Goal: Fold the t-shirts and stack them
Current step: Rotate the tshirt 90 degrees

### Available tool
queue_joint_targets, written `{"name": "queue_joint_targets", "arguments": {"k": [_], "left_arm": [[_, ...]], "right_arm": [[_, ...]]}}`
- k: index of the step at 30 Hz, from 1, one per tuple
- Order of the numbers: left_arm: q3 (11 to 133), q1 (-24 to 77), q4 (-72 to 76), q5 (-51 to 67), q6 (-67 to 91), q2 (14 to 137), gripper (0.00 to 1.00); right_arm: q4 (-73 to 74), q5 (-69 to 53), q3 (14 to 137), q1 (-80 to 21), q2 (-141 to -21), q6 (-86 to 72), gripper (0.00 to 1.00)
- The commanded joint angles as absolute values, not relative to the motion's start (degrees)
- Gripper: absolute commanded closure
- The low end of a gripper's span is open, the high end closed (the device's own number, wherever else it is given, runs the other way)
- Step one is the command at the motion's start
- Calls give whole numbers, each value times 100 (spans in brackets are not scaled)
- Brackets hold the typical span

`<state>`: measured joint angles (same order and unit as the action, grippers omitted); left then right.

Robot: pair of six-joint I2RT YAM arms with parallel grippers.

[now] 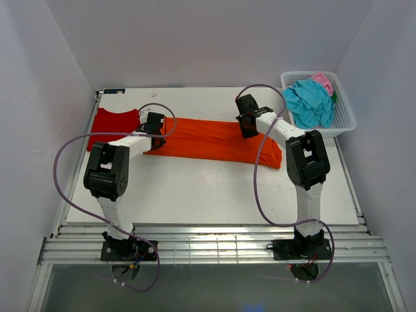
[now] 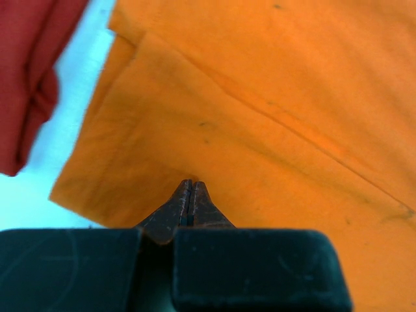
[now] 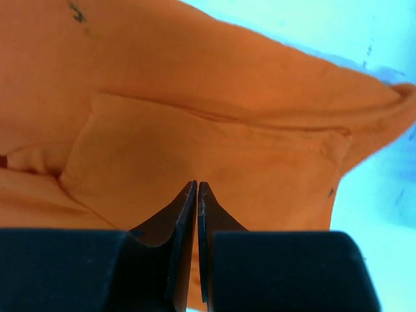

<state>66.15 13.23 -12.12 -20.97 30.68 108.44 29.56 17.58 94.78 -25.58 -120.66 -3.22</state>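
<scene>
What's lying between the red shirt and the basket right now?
The orange t-shirt, laid lengthwise, with the left gripper and right gripper over it; top view shows this.

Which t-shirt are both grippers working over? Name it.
The orange t-shirt, stretched out beneath the left gripper and right gripper. The red t-shirt lies at the far left; the teal t-shirt and pink t-shirt sit bunched in the white basket.

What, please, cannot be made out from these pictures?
Wrist views: whether the shut left end effector or right end effector pinches the orange t-shirt; fingertips cover it.
Top view: red t-shirt right edge, behind left arm.
Inside the basket: anything beneath the teal t-shirt.
</scene>
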Motion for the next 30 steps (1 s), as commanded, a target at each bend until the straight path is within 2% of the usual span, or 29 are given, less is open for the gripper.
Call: {"name": "queue_joint_targets", "arguments": {"k": [1,13,30], "left_arm": [[6855,1301,-1432,-2557,3067,10538,100],[6373,1301,-1565,-2329,3410,10424,100],[5249,1599,-1547,-2154,3753,9888,100]], "right_arm": [[2944,2127,9187,-2566,-11382,-501,91],[3015,2101,8596,-2566,-11487,-843,91],[3103,1934,8895,-2461,-12313,-949,92]]}}
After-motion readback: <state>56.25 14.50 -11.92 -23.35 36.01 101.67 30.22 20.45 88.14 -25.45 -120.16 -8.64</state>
